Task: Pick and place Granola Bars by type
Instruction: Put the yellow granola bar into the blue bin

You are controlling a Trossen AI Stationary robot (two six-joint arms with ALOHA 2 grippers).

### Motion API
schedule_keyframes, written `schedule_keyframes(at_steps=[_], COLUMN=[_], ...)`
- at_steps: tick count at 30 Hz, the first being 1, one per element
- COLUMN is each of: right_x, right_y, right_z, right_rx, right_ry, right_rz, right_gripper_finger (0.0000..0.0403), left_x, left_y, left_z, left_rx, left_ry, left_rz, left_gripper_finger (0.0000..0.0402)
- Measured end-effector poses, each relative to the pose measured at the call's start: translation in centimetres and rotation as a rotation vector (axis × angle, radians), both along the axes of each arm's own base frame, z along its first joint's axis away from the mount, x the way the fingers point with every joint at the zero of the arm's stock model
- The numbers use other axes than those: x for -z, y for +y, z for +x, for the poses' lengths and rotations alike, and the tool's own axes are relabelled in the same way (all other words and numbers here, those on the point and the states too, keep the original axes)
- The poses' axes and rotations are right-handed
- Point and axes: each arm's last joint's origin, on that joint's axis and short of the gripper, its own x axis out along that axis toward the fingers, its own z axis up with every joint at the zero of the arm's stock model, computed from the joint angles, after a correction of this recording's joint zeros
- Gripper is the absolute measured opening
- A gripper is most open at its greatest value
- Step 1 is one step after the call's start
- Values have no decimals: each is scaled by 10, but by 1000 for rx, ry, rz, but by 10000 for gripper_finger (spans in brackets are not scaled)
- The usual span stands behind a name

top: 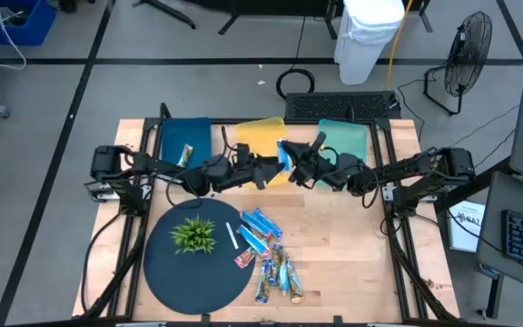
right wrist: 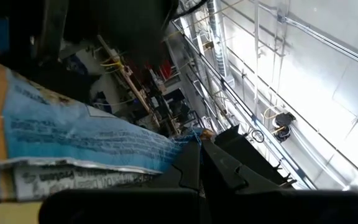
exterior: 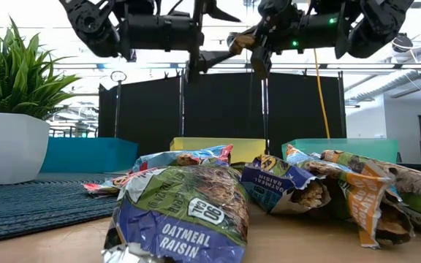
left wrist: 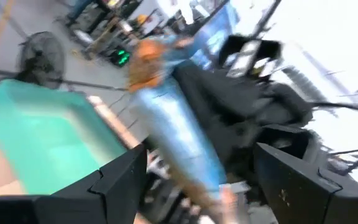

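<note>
Crinkled shiny oatmeal-raisin bars (exterior: 177, 212) wait below; right gripper (top: 291, 162) fingers pinch a light-blue bar (left wrist: 176, 134) between wide-open left fingers (left wrist: 123, 180), risking a fumbled handover.

Wooden desk (top: 352, 254). Round dark mat (top: 166, 268) at front left; small green spiky plant (top: 194, 234) in white pot on it. Thin white stick (top: 231, 236) at mat's right edge. Three trays along back: blue (top: 185, 136), yellow (top: 260, 133), teal (top: 345, 138). Beyond desk: keyboard (top: 343, 106), floor fan (top: 468, 44), white bin (top: 369, 36).
</note>
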Motion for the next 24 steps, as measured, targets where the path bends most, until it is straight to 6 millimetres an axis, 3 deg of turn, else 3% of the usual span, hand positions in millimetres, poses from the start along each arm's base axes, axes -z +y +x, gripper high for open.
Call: schedule_keyframes(at_steps=[15,19,24], right_x=[0,0,1], right_y=[-1,0,0], right_z=[0,0,0], right_rx=[0,-2,-5], right_ry=[-4,-7,-8], right_rz=[6,12,23], right_gripper_finger=[0,0,0], left_x=[2,2,2], left_y=[-8,-8,-7], left_z=[1,1,1], left_rx=[63,63,60], left_ry=[-8,-10,-10], left_rz=[-135,-139,-140], left_gripper_finger=[290,258,186])
